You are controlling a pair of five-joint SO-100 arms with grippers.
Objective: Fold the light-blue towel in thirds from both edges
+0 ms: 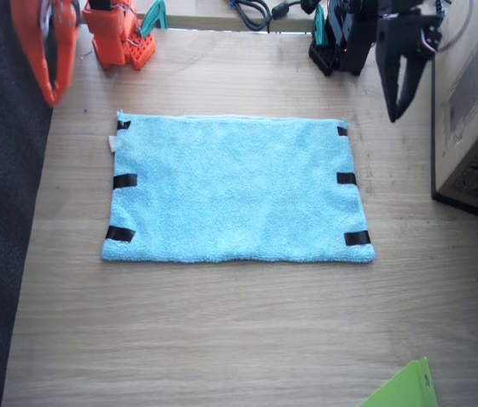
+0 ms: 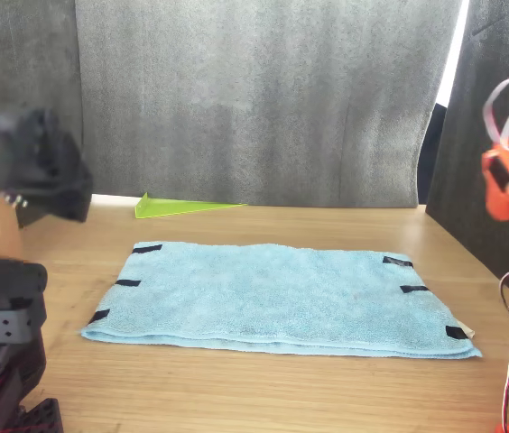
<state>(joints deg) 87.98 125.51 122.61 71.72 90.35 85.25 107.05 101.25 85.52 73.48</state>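
The rectangular fluffy light-blue towel (image 1: 235, 188) lies flat and unfolded mid-desk, both black-taped short edges (image 1: 122, 181) still outward, so both folds remain; the black left gripper (image 1: 402, 80) and orange right gripper (image 1: 48, 51) hover ungripping, jaw states indeterminable.

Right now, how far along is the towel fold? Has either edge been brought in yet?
Nothing looks folded: the light-blue towel lies flat on the table, with black tape strips showing along both short edges. Nothing is in hand: the left gripper and right gripper hang clear of the cloth, holding nothing; jaw state unclear. Both folds remain: each short edge in turn, over the middle.
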